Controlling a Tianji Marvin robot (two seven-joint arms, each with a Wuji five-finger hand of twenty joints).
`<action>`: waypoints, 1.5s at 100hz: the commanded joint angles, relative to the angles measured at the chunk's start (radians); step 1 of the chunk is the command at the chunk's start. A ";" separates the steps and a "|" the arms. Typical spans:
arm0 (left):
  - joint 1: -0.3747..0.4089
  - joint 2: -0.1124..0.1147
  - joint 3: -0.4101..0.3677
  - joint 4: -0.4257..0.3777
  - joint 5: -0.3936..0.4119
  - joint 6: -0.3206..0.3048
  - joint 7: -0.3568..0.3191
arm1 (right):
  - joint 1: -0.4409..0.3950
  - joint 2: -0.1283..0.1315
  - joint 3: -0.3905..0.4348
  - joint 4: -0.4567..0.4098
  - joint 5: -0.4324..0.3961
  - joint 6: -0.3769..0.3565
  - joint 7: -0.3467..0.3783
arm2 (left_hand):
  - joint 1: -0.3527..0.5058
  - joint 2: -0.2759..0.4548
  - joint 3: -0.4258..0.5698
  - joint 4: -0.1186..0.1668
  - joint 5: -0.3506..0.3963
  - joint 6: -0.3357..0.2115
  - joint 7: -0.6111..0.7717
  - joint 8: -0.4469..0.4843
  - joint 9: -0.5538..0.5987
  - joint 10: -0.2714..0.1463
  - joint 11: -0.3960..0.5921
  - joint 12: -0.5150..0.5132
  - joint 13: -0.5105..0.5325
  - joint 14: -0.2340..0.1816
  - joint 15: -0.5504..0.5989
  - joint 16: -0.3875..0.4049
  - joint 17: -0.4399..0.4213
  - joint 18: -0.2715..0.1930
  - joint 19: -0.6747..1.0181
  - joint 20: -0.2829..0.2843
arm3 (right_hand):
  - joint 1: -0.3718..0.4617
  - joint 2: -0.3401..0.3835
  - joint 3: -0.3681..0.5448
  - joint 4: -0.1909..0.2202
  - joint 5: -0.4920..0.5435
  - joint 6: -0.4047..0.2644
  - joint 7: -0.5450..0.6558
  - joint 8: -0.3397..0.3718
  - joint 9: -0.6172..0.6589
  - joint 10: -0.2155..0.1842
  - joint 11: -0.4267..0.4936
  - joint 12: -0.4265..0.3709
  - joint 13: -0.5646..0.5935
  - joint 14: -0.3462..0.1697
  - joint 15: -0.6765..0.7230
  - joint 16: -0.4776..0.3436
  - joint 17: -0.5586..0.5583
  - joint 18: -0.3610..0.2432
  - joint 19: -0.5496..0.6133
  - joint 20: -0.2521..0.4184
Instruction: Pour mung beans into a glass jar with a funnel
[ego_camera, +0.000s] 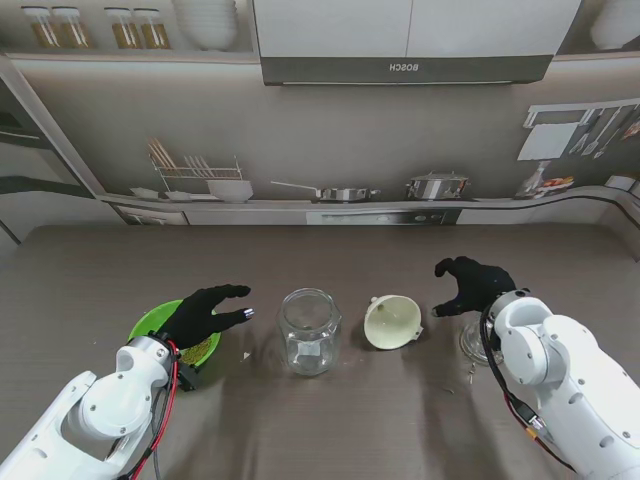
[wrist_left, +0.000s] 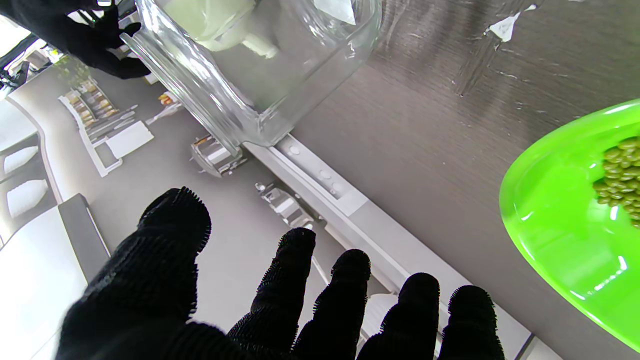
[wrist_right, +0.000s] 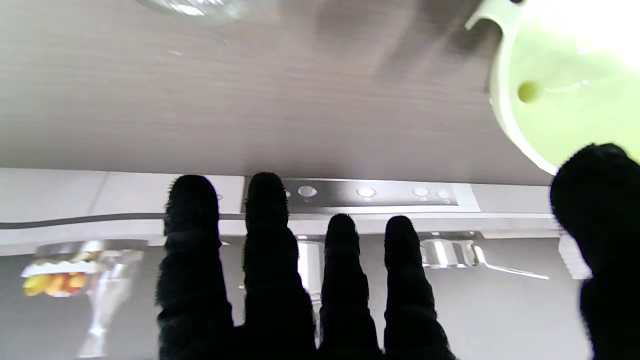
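Note:
An empty glass jar (ego_camera: 308, 331) stands upright at the table's middle; the left wrist view shows the jar (wrist_left: 260, 70) close by. To its right a pale green funnel (ego_camera: 391, 321) lies on its side, mouth toward me; part of the funnel (wrist_right: 565, 95) shows in the right wrist view. A bright green bowl (ego_camera: 150, 322) holding mung beans (wrist_left: 620, 175) sits at the left. My left hand (ego_camera: 208, 313) hovers open over the bowl, fingers spread toward the jar. My right hand (ego_camera: 472, 284) is open just right of the funnel, holding nothing.
A clear glass lid (ego_camera: 473, 343) lies on the table near my right forearm. A small white scrap (ego_camera: 246, 356) lies between bowl and jar. Beyond the table's far edge is a kitchen backdrop with pans and a rack.

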 joint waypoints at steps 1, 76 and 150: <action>0.005 -0.001 -0.004 -0.004 -0.002 -0.006 -0.017 | 0.025 -0.017 -0.019 -0.001 0.001 0.003 0.010 | 0.008 0.042 -0.030 0.003 0.005 -0.001 0.000 0.000 0.007 0.000 -0.001 0.005 0.019 0.004 0.010 0.006 0.000 -0.003 0.005 0.013 | -0.013 0.004 -0.002 0.035 -0.014 0.013 0.014 -0.020 -0.010 0.018 -0.004 -0.003 0.000 -0.003 0.004 -0.018 0.000 0.005 -0.008 -0.015; 0.014 -0.001 -0.017 -0.008 -0.001 -0.012 -0.014 | 0.243 -0.033 -0.275 0.197 0.090 0.007 -0.041 | 0.008 0.042 -0.031 0.003 0.005 -0.003 0.000 0.000 0.007 -0.001 -0.001 0.005 0.019 0.005 0.010 0.006 0.000 -0.003 0.005 0.013 | -0.017 -0.043 0.049 0.029 -0.022 0.056 0.052 -0.060 -0.014 0.019 0.018 -0.003 0.014 -0.006 0.018 -0.017 0.005 -0.005 0.000 -0.028; 0.018 -0.001 -0.023 -0.011 -0.001 -0.011 -0.017 | 0.382 -0.066 -0.482 0.392 0.220 -0.057 -0.117 | 0.009 0.044 -0.030 0.003 0.004 -0.001 -0.001 0.000 0.010 0.004 -0.001 0.005 0.023 0.007 0.011 0.007 0.002 -0.002 0.006 0.014 | 0.102 -0.103 0.185 0.034 0.231 0.042 0.201 -0.066 0.300 -0.035 0.074 0.024 0.252 -0.045 0.126 0.040 0.144 -0.058 0.123 -0.030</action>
